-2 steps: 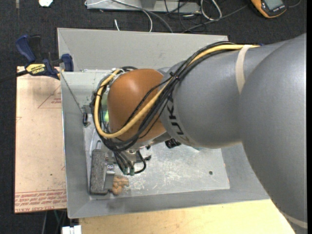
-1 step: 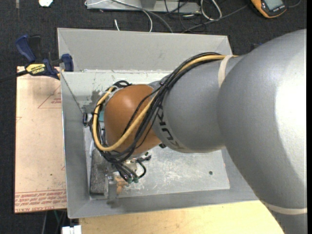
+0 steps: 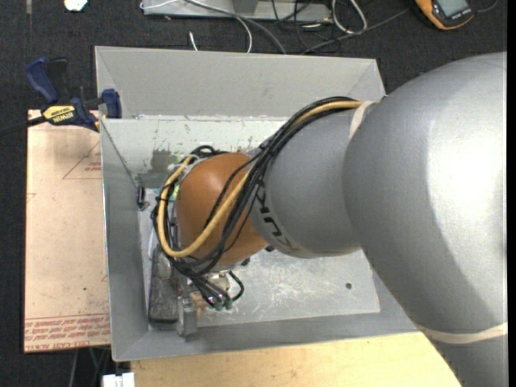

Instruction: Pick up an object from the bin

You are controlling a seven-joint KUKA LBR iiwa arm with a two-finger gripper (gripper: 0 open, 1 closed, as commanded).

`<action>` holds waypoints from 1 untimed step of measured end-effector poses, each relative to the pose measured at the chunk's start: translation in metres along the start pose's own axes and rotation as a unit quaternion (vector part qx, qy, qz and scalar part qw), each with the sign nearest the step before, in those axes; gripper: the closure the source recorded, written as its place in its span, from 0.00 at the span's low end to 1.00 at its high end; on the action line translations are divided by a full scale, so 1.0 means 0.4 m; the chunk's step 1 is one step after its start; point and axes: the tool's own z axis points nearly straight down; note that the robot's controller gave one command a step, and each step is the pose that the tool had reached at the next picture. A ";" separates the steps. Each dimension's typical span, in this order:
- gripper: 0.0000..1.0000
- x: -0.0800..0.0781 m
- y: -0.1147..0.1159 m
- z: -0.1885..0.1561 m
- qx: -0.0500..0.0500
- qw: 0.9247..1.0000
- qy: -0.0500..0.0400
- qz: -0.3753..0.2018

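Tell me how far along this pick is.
Done: the arm reaches into the bin, with its end effector low in the lower-left corner as viewed. In hand: a grasp cannot be confirmed, since the orange wrist cover hides what lies under it. Left: securing one object and lifting it out.

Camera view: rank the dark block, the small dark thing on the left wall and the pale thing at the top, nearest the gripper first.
1. dark block, lower-left corner, beside the gripper.
2. small dark thing, left wall.
3. pale thing, top.
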 end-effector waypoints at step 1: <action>0.00 0.006 0.008 -0.140 0.001 0.996 0.003 0.084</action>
